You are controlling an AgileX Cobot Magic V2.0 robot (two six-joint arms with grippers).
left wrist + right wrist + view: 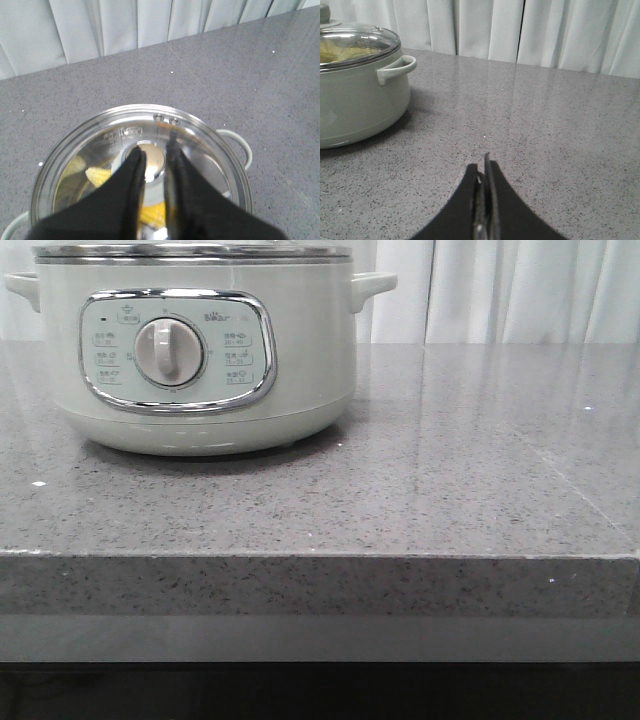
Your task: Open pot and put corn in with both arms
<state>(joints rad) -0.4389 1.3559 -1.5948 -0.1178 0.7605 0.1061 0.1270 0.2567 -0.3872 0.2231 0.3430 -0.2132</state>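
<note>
The pale-green pot (200, 390) stands at the back left of the table with its steel-rimmed glass lid (200, 131) on it. Yellow corn (97, 175) lies inside and shows through the glass. In the left wrist view my left gripper (155, 150) hovers over the lid's silver knob (154, 161); its fingers are a small gap apart with nothing between them. My right gripper (482, 162) is shut and empty, low over the bare table to the right of the pot (355, 100). Neither gripper shows in the front view.
The grey speckled countertop (450, 490) stretches right of the pot to its front edge (320, 555). White curtains (520, 30) hang behind the table. The pot's side handle (395, 70) sticks out toward my right gripper.
</note>
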